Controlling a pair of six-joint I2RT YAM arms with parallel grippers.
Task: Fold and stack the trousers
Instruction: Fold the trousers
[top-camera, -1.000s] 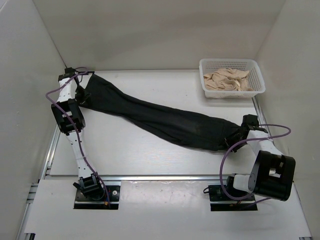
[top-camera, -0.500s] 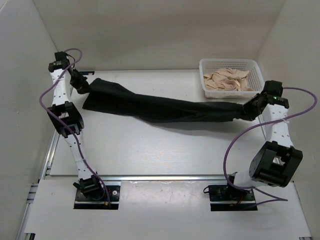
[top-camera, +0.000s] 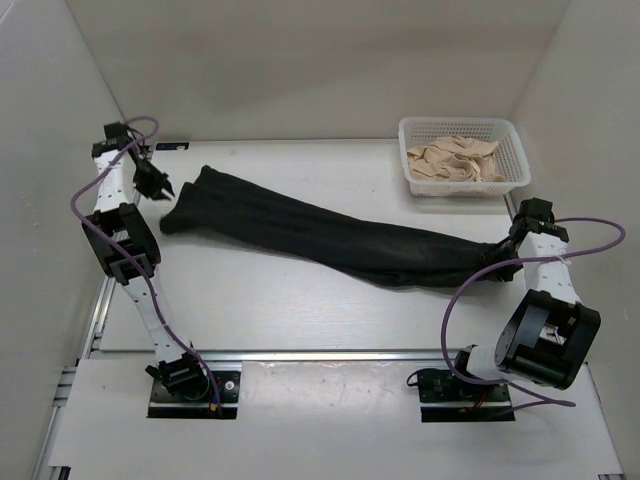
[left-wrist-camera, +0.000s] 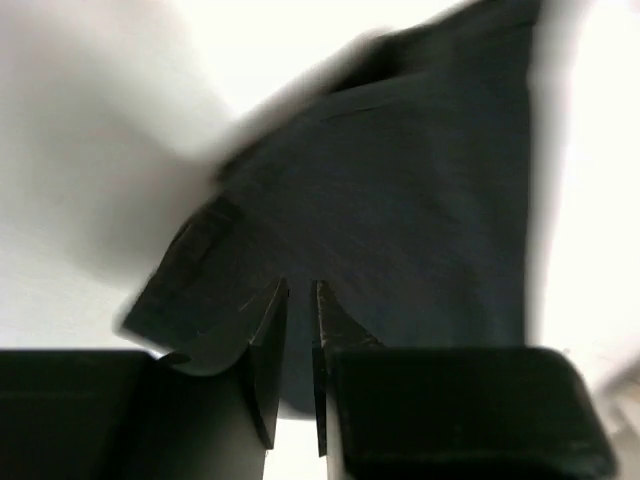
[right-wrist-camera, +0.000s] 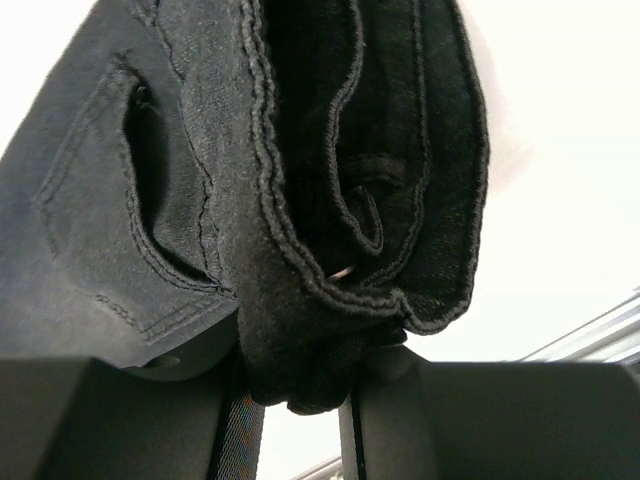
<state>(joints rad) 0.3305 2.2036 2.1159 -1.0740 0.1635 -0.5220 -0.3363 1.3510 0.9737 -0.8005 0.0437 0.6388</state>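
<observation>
The black trousers (top-camera: 330, 240) lie stretched out across the table, from far left to near right. My left gripper (top-camera: 163, 190) hovers just left of the leg ends, apart from them. In the left wrist view its jaws (left-wrist-camera: 300, 290) stand a narrow gap apart with nothing between them, and the blurred dark fabric (left-wrist-camera: 400, 200) lies beyond. My right gripper (top-camera: 508, 248) is shut on the waistband end. In the right wrist view the bunched waistband and a pocket seam (right-wrist-camera: 300, 150) fill the frame, pinched between the jaws (right-wrist-camera: 300, 375).
A white plastic basket (top-camera: 516, 170) with crumpled beige cloth (top-camera: 455, 160) stands at the back right. White walls close in the table on the left, back and right. A metal rail (top-camera: 320, 355) runs along the near edge by the arm bases.
Both arms lifted and swung the trousers back, then lowered them. The left gripper let go of the leg ends, one of which is still falling. The right gripper came down nearer, still gripping.
</observation>
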